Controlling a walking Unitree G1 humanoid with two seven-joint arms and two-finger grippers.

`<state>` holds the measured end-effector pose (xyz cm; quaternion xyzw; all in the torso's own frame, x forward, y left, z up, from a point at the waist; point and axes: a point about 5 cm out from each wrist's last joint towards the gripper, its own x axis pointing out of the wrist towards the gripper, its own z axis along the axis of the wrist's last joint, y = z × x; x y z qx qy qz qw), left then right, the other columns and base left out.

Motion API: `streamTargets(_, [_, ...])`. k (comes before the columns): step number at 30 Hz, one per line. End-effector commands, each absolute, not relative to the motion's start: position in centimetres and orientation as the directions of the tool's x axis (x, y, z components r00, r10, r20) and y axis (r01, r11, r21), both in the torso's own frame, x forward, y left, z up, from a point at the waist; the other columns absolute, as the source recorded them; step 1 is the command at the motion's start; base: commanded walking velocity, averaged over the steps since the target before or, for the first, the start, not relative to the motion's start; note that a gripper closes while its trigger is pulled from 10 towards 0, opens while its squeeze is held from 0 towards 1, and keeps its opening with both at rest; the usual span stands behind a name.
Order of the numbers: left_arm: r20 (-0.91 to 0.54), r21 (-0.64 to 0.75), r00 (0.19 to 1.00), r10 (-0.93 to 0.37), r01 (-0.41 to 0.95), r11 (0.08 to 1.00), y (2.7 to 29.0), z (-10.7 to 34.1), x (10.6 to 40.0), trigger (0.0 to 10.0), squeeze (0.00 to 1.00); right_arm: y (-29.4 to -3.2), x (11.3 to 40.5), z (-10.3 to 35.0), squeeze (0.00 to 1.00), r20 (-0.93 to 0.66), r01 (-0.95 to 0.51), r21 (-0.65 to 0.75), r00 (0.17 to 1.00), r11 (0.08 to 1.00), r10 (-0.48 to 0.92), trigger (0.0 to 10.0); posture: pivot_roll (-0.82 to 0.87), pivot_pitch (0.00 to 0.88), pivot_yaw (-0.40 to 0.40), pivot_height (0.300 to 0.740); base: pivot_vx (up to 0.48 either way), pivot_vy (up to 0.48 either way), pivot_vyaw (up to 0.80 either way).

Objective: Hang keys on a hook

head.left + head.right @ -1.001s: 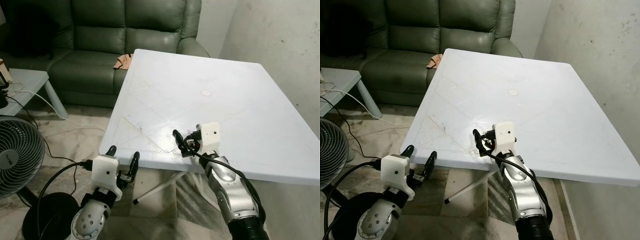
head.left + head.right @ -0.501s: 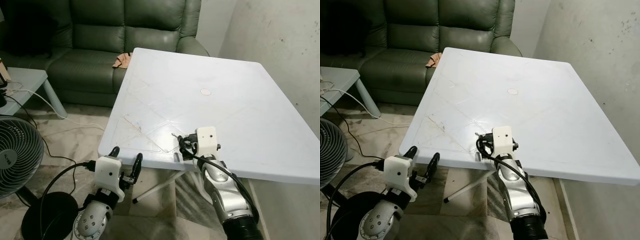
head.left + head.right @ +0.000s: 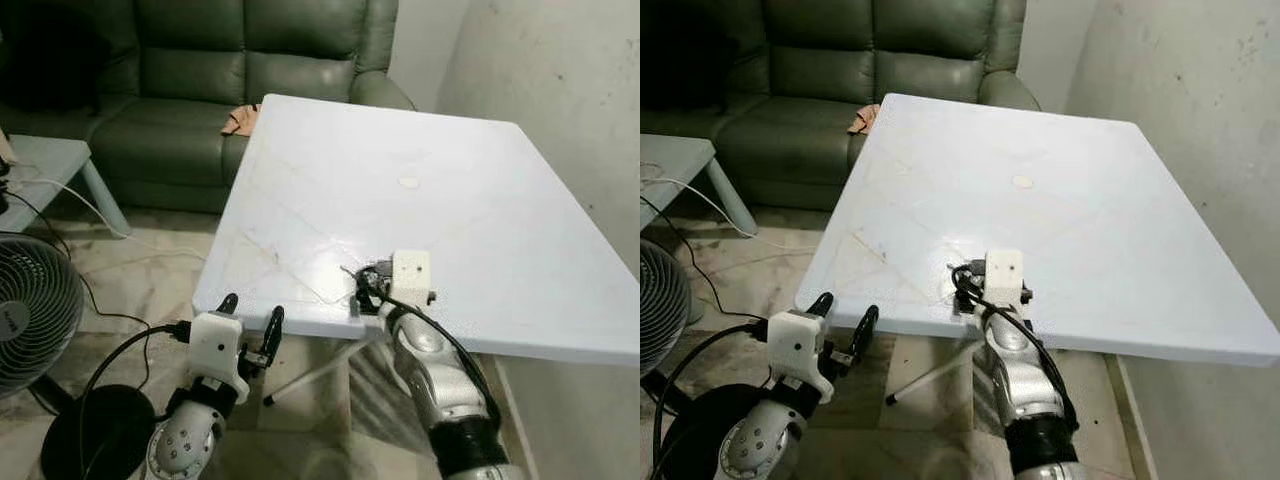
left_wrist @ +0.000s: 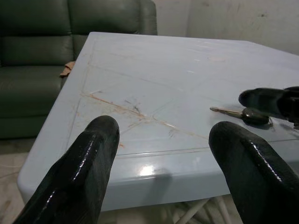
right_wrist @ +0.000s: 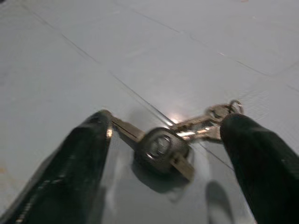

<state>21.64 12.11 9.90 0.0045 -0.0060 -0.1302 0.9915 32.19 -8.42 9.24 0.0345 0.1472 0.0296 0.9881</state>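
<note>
- Since the keys (image 5: 173, 140) lie flat on the white table (image 3: 480, 210) near its front edge, this is the pick step: the right gripper (image 5: 163, 154) is low over them, fingers spread wide, one to each side of the bunch.
- The black-headed key sits roughly midway between the fingers; the silver key and ring trail toward one finger (image 5: 261, 158).
- To do it well, I'd close on the thick black head, not the thin blades, which give little to grip on a flat top.
- Get the fingertips right down to the surface before closing, or the bunch may just skate across the smooth plastic.
- Risk: they lie close to the table edge, so a shove could push them off.
- The left gripper (image 4: 161, 154) is idle at the front of the table edge, fingers apart, holding nothing.
- I can't make out a hook from here, so the hang step needs a search after the lift.
</note>
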Motion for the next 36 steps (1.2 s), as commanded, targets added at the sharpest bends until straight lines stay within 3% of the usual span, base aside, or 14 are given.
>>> streamTargets(1, [0.017, 0.019, 0.966, -0.257, 0.257, 0.966, 12.01, 10.19, 21.49, 10.0, 0.0, -8.34, 32.39, 9.17, 0.0, -0.302, -0.039, 0.079, 0.951, 0.996, 0.061, 0.0, 0.02, 0.034, -0.089, 0.74, 0.0, 0.0, 0.0])
streamTargets(31, [0.016, 0.027, 0.971, -0.237, 0.236, 0.971, 12.15, 10.36, 21.39, 10.0, 0.0, -8.27, 32.88, 9.16, 0.0, -0.302, -0.02, 0.073, 0.952, 0.997, 0.041, 0.0, 0.04, 0.037, -0.089, 0.74, 0.0, 0.0, 0.0])
streamTargets(32, [0.016, 0.028, 0.971, -0.238, 0.237, 0.971, 12.13, 10.37, 21.4, 10.0, 0.0, -8.35, 32.85, 9.15, 0.0, -0.302, -0.019, 0.073, 0.953, 0.997, 0.041, 6.2, 0.04, 0.036, -0.088, 0.74, 0.0, 0.0, 0.0])
streamTargets(34, [0.017, 0.029, 0.971, -0.239, 0.238, 0.971, 12.11, 10.37, 21.42, 10.0, 0.0, -8.46, 32.8, 9.13, 0.0, -0.302, -0.019, 0.074, 0.953, 0.997, 0.041, 6.2, 0.04, 0.036, -0.088, 0.74, 0.0, 0.0, 0.0])
streamTargets(35, [0.017, 0.028, 0.971, -0.239, 0.239, 0.971, 12.11, 10.38, 21.41, 10.0, 0.0, -8.5, 32.78, 9.13, 0.0, -0.301, -0.019, 0.074, 0.953, 0.997, 0.041, 8.9, 0.03, 0.036, -0.088, 0.74, 0.0, 0.0, 0.0])
streamTargets(36, [0.017, 0.028, 0.971, -0.239, 0.239, 0.971, 12.11, 10.38, 21.41, 10.0, 0.0, -8.5, 32.78, 9.13, 0.0, -0.301, -0.019, 0.074, 0.953, 0.997, 0.041, 8.9, 0.03, 0.036, -0.088, 0.74, 0.0, 0.0, 0.0])
